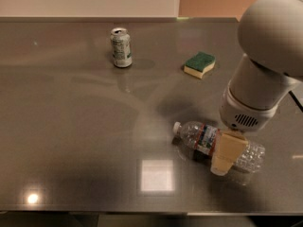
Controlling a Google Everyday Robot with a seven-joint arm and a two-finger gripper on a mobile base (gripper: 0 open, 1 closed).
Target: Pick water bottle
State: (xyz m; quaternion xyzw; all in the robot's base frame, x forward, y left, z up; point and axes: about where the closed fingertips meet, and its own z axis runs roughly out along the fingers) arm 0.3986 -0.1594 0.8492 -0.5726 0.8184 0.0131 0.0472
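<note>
Nearest me, a clear ribbed plastic water bottle [204,138] with a white cap lies on its side on the glossy grey table [71,141], cap pointing left. The tan gripper [225,162] sits down over its middle; whether it is clamped I cannot tell. Farther back lies a green-and-yellow sponge [199,64], and left of it a silver-and-green can [121,47] stands upright.

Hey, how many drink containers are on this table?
2. The can stands upright at the back left. The water bottle lies on its side at the front right, with the pincer over its middle. The arm could hide others.
</note>
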